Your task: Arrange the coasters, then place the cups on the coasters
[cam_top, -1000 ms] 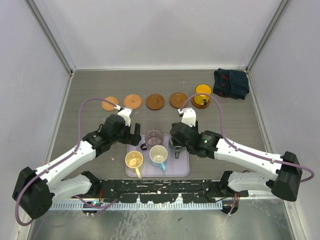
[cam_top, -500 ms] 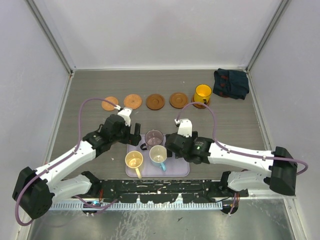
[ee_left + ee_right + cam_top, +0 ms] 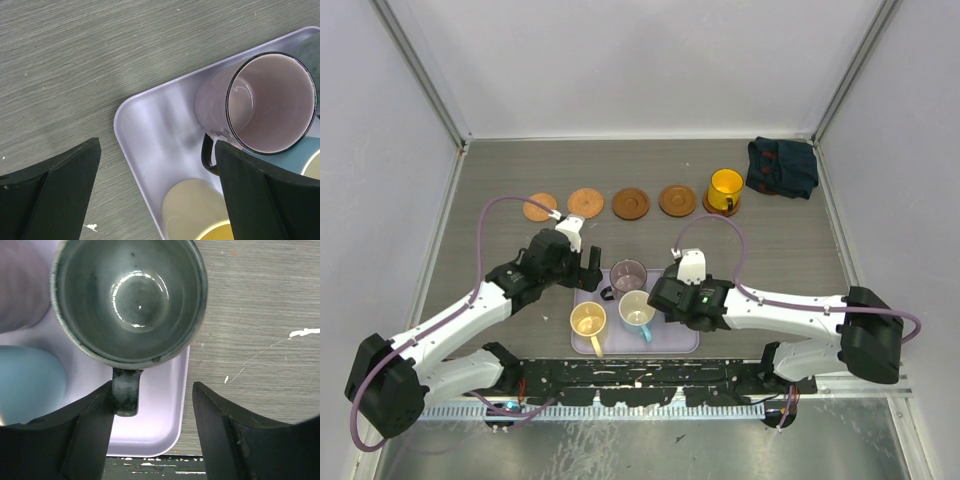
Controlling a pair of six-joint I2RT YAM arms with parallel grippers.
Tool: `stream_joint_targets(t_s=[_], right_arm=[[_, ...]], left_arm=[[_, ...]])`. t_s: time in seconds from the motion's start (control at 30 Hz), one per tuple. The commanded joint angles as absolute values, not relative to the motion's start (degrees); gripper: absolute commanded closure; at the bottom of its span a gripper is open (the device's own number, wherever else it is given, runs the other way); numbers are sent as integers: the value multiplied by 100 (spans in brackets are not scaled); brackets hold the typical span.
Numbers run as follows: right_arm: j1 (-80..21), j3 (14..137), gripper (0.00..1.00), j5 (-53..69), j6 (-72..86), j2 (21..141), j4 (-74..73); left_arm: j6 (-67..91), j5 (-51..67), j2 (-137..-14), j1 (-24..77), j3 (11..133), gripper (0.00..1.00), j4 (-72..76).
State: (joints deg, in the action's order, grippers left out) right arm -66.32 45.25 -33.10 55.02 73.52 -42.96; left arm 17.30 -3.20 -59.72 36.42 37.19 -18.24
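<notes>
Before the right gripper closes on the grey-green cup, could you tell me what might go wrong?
The handle sits right beside one finger of the open right gripper, off-centre, so closing may twist the grey-green cup. The purple cup stands close beside it and could get knocked on the lift.

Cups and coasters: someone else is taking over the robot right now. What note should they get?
Left pincer: open, empty, over the lavender tray's corner beside the purple cup.
Right pincer: open, fingers either side of the grey-green cup's handle, not clamped.
Done: five coasters in a row; yellow-orange cup on the rightmost.
To do: purple, grey-green, cream-yellow cup and white cup with blue handle, all in the tray, go on the four bare coasters.
</notes>
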Motion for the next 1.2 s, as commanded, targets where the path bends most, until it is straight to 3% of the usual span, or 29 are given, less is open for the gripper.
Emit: stream_joint_targets(t_s=[0.0,0.1,0.63,0.97,1.17], right_arm=[[-6665,4372,36,-3491,5942,6982,-4579],[-6663,4323,41,-3490,5964,6834,-4639],[-6664,4537,43,-3437,5365,7357,-4153],[-6664,4562,58,-3650,5325,7550,-3911],[-6658,4504,72,-3700,5370,7632,-3797]], left_arm=[[1786,-278,-5931,3672,3728,2,-1505],[1804,-258,-5939,3673,3722,2,-1471],[1874,-313,-5890,3668,3674,2,-1466],[1889,-364,-5895,3665,3640,2,-1458],[1890,-376,-5924,3676,3633,2,-1442]])
